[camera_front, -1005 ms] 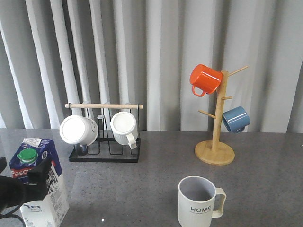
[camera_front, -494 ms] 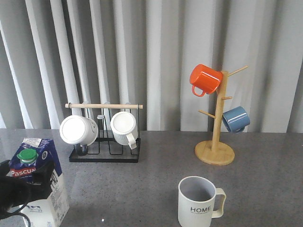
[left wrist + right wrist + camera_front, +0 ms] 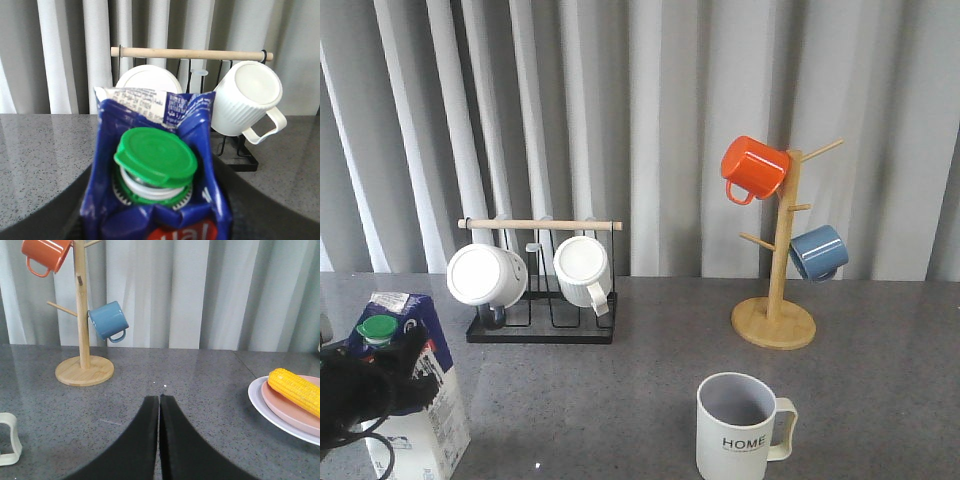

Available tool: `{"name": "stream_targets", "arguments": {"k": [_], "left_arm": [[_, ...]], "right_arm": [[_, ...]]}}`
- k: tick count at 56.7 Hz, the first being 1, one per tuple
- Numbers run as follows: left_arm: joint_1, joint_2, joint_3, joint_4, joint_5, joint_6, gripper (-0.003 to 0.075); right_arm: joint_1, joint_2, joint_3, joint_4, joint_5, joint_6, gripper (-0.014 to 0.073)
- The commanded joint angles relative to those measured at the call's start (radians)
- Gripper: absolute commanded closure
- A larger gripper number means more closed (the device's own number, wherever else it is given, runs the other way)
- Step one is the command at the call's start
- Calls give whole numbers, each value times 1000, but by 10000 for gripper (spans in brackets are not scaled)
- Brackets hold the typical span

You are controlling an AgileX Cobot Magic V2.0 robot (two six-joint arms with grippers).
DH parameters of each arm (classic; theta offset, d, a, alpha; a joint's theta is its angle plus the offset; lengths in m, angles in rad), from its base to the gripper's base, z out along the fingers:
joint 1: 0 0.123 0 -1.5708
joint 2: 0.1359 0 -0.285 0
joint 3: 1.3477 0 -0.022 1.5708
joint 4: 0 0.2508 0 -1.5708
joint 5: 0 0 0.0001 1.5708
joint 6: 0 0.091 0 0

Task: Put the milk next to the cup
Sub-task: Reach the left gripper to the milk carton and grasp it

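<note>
**Left gripper at the milk carton; cup standing apart**

Front view: the milk (image 3: 420, 400) stands upright at the lower left of the frame, on the grey speckled table (image 3: 620, 390). The dark left gripper (image 3: 365, 385) covers the carton's left face just below the green cap (image 3: 377, 327); whether its fingers are clamped on the carton cannot be told. The cup (image 3: 740, 427), lettered "HOME", stands at lower centre-right, well apart from the milk, handle to the right. Behind, a black wire rack (image 3: 542, 310) with a wooden rod carries two white mugs (image 3: 485, 274); a wooden mug tree (image 3: 775, 300) at right holds an orange mug (image 3: 753, 167) and a blue mug (image 3: 818, 252).

Left wrist view: the carton's top fills the lower centre.

Right wrist view: the right gripper (image 3: 159, 412) has its fingers pressed together, empty. A plate (image 3: 280, 410) bearing corn (image 3: 297, 390) sits at the right edge.
</note>
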Motion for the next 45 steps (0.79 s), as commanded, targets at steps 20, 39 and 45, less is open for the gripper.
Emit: {"name": "stream_targets", "arguments": {"k": [20,39,45], "left_arm": [[-16,-82,-31,21,-42,-41,475],[-16,-218,-31,-36,55,-42,475],[-25,-291,-33,-36,120,-96,475]], "right_arm": [[-7,2,-25,-5,-65,-2,596],[-7,2,-25,-5,-65,-2,596],[-7,2,-25,-5,-65,-2,596]]}}
